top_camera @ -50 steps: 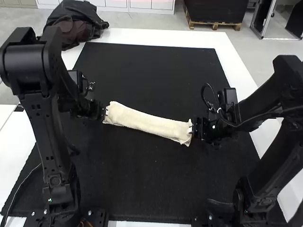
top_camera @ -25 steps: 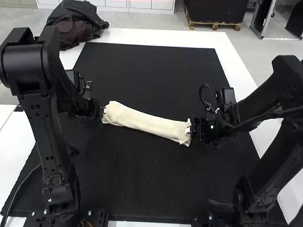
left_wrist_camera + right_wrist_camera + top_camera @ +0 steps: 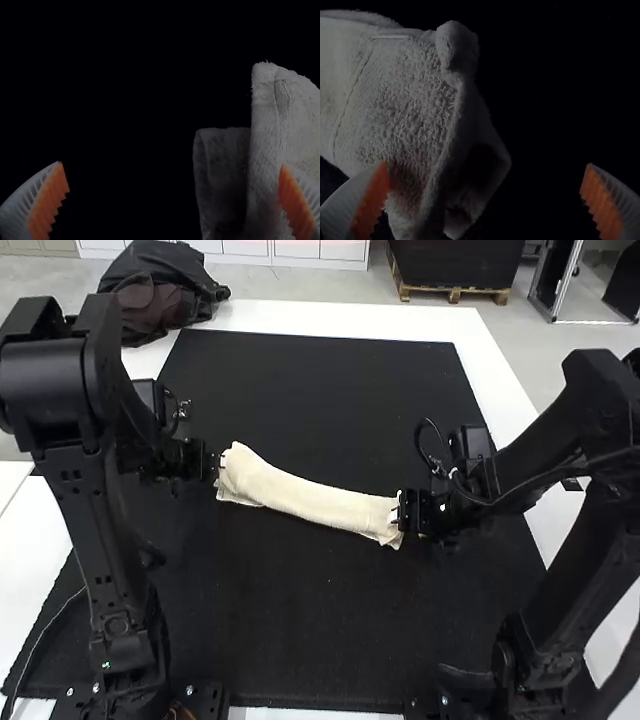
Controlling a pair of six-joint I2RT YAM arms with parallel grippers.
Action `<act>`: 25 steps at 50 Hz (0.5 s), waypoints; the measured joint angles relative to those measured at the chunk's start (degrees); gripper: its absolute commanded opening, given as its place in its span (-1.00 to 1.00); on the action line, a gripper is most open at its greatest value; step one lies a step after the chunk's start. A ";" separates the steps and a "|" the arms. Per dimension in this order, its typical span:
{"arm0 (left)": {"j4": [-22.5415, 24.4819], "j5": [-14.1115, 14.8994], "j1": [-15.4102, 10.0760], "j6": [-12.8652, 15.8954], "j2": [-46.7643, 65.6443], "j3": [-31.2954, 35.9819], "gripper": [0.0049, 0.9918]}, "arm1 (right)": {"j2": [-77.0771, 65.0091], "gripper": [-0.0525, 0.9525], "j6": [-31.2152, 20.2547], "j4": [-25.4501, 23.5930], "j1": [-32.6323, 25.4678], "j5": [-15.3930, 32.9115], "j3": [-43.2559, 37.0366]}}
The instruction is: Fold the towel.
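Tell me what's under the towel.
Black mat shows along both long sides of the towel, so it probably continues beneath. What is directly under the towel, or between its layers, is covered and cannot be seen.

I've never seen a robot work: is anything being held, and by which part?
Nothing is held: the left gripper and right gripper are open at the towel's ends.

From above and behind the left arm (image 3: 103, 530) and right arm (image 3: 580, 585), the high view is looking forward and down over the mat (image 3: 320, 650). Each wrist view is facing its own end of the towel (image 3: 310, 498) up close; the high view (the farthest off) is sharing both ends.
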 measured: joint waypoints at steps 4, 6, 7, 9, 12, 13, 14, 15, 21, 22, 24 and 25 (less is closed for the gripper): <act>-1.53 1.14 0.00 -0.57 0.00 0.00 0.94 | 0.52 0.89 0.39 -0.04 0.37 0.57 0.55; -1.88 1.99 0.00 -1.16 0.00 0.00 0.94 | 0.74 0.89 0.55 -0.07 0.50 0.79 0.79; -2.03 2.43 0.00 -1.38 0.00 0.00 0.94 | 0.90 0.89 0.59 -0.07 0.55 0.87 0.87; -2.32 3.37 0.00 -1.95 0.00 0.00 0.94 | 1.09 0.89 0.83 -0.04 0.59 0.98 1.05; -2.32 4.44 0.04 -2.75 0.00 0.00 0.94 | 1.49 0.89 1.09 0.24 0.83 1.18 1.20; -2.27 4.70 0.07 -3.02 0.00 0.00 0.94 | 1.73 0.89 1.18 0.37 0.90 1.31 1.22; -2.23 4.94 0.13 -3.26 0.00 0.00 0.94 | 1.81 0.89 1.22 0.37 0.96 1.42 1.29; -2.14 5.22 0.22 -3.52 0.00 0.00 0.94 | 1.95 0.89 1.29 0.37 1.03 1.46 1.38; -1.86 5.92 0.42 -4.98 0.00 0.00 0.94 | 2.86 0.89 1.81 0.33 1.33 2.03 2.23; -1.84 6.01 0.42 -5.09 0.00 0.00 0.94 | 2.93 0.89 1.90 0.33 1.36 2.05 2.29; -1.79 6.19 0.42 -5.40 0.00 0.00 0.94 | 3.21 0.89 2.10 0.42 1.53 2.25 2.49; -1.75 6.27 0.42 -5.51 0.00 0.00 0.94 | 3.41 0.89 2.32 0.68 1.66 2.43 2.58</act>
